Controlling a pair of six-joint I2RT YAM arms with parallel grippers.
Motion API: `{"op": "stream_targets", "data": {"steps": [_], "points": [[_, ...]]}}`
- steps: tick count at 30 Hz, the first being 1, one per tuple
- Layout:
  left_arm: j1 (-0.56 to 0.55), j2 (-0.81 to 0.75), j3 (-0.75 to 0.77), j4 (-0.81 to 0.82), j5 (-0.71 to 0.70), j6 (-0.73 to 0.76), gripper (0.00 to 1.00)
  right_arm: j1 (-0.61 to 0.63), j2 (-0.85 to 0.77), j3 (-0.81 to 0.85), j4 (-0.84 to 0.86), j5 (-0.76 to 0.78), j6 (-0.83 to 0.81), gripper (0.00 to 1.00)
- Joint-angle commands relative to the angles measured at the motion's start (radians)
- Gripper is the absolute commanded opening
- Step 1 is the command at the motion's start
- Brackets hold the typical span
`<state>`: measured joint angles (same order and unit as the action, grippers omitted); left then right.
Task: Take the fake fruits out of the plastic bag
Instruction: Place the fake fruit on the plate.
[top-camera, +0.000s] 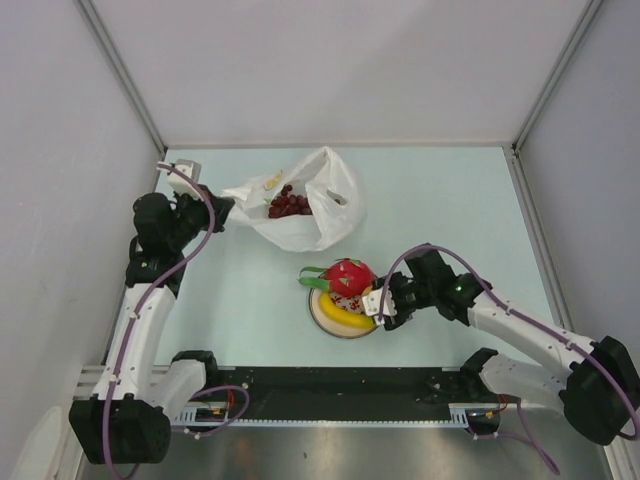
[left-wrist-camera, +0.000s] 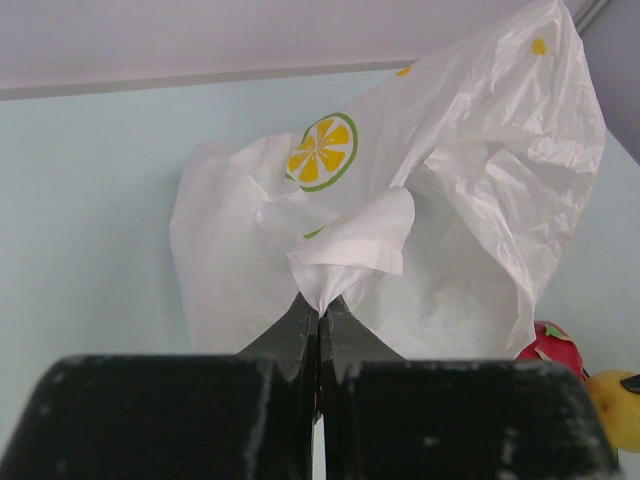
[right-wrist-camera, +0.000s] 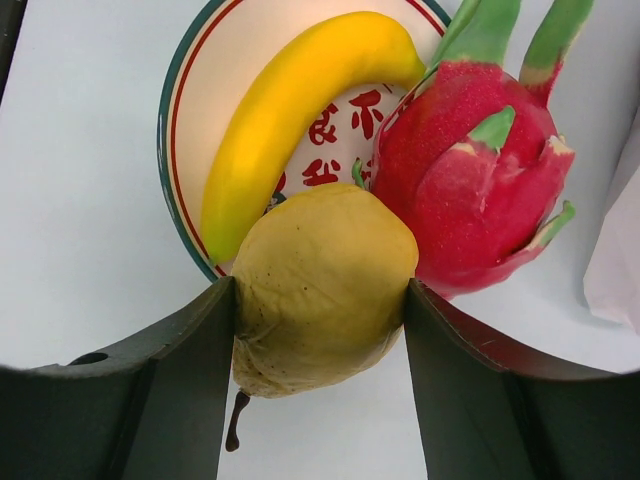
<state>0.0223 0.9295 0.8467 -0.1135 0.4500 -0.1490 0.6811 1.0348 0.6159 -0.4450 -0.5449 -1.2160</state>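
Note:
The translucent white plastic bag (top-camera: 300, 222) lies at the back left, mouth open, with the dark grapes (top-camera: 289, 204) inside. My left gripper (top-camera: 225, 208) is shut on a twisted bag handle (left-wrist-camera: 345, 255) at the bag's left side. My right gripper (right-wrist-camera: 319, 290) is shut on the yellow pear (right-wrist-camera: 320, 250), a dull yellow fruit with a brown stem. It holds the pear at the near right rim of the plate (right-wrist-camera: 195, 90). The yellow banana (right-wrist-camera: 290, 110) and the red fruit with green leaves (right-wrist-camera: 470, 180) lie on the plate. In the top view they show as banana (top-camera: 338, 316) and red fruit (top-camera: 349, 276).
The bag carries a printed yellow citrus-slice mark (left-wrist-camera: 322, 152). The round white plate (top-camera: 322, 318) with red marks sits near the table's front middle. White walls and metal frame posts enclose the pale blue table (top-camera: 450, 200).

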Motion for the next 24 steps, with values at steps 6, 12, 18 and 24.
{"op": "stream_targets", "data": {"steps": [6,12,18,24], "points": [[0.013,0.015,0.000,0.058,0.015,0.005,0.00,0.096,0.019,-0.053,0.135,0.048,-0.025,0.30],[0.016,0.025,-0.005,0.069,0.029,-0.009,0.00,0.159,0.025,-0.076,0.186,0.088,0.041,0.31],[0.016,0.031,-0.006,0.078,0.032,-0.020,0.00,0.179,0.057,-0.079,0.241,0.138,0.064,0.36],[0.016,0.032,-0.009,0.087,0.038,-0.024,0.00,0.198,0.025,-0.093,0.223,0.128,0.027,0.84]]}}
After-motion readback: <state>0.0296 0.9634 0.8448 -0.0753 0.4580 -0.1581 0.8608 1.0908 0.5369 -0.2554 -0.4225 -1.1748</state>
